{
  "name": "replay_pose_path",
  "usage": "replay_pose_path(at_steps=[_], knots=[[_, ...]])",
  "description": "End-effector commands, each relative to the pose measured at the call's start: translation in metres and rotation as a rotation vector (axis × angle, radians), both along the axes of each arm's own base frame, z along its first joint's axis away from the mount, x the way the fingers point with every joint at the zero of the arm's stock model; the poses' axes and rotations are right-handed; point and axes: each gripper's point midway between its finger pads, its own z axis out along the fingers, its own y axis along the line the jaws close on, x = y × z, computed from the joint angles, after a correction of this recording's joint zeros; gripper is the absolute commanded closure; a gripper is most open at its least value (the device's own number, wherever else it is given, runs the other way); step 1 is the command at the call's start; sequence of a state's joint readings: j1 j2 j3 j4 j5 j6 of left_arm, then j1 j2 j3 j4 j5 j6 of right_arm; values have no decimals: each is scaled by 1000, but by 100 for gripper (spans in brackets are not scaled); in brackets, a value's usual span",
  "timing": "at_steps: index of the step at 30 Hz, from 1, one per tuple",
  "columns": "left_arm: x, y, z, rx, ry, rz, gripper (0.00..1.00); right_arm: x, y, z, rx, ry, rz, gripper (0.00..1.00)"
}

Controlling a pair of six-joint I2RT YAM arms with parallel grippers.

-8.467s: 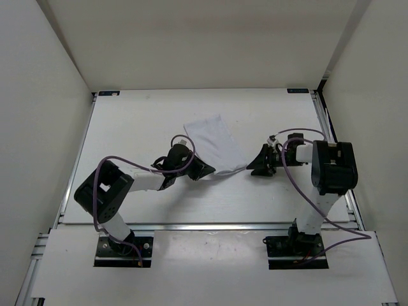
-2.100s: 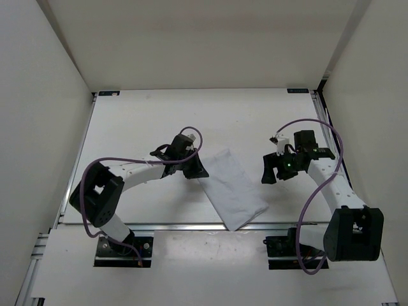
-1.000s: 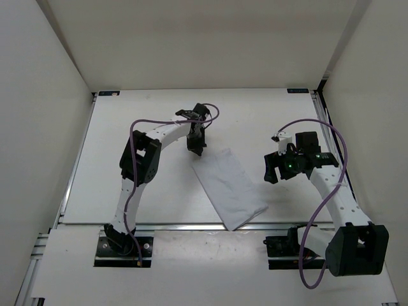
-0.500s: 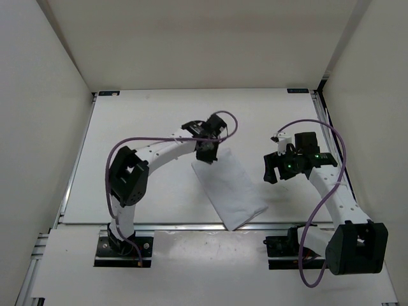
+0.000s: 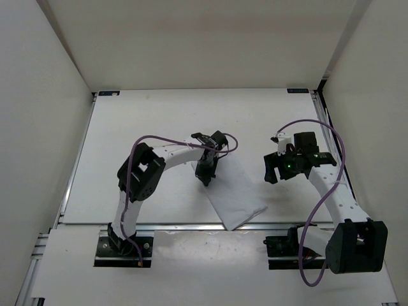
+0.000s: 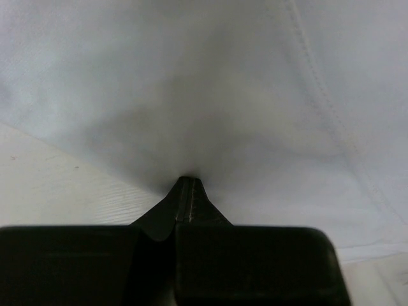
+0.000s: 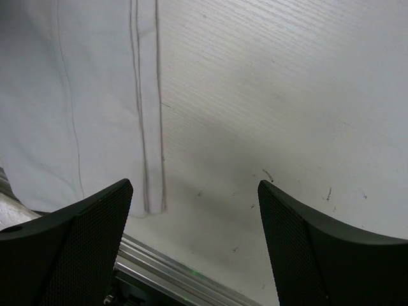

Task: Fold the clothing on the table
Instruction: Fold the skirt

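Note:
The clothing (image 5: 241, 192) is a white folded cloth lying slantwise on the table (image 5: 140, 121), its near corner reaching the front rail. My left gripper (image 5: 206, 174) is shut and points down at the cloth's far left part. In the left wrist view its closed tips (image 6: 185, 185) touch the clothing (image 6: 223, 95), with no cloth visible between them. My right gripper (image 5: 273, 172) hovers open to the right of the cloth, apart from it. The right wrist view shows bare table between its fingers (image 7: 194, 245) and the cloth's stitched hem (image 7: 148, 115) at the left.
White walls (image 5: 44, 115) enclose the table on three sides. The metal rail (image 5: 191, 225) runs along the front edge and shows in the right wrist view (image 7: 172, 277). Purple cables loop over both arms.
My left gripper has swung from beyond the cloth's far corner back onto its far left part, staying shut. The right arm has risen and its gripper has opened wider, and the cloth has shifted toward the front.

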State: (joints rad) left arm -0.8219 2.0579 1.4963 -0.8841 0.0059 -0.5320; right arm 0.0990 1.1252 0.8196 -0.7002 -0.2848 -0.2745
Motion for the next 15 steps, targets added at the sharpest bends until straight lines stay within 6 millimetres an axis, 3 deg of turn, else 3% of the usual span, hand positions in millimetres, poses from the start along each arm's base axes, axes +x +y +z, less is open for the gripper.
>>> replay_pose_path(at_steps=[1,2,3,6,7,11,15], knots=[[20,32,-15,88,31,69,100,4,-1,7,-13,-43,7,15],[33,38,-16,94,30,104,100,5,-3,7,-19,-44,1,16],[33,45,-15,106,49,109,100,3,-1,7,-10,-38,6,16],[70,58,-4,127,15,136,100,0,1,7,1,-37,9,15],[72,60,-5,135,22,132,100,0,0,6,1,-32,8,15],[91,52,6,116,-12,129,100,-3,4,5,14,-27,23,15],[98,33,31,28,-85,113,100,-11,15,6,60,4,91,1]])
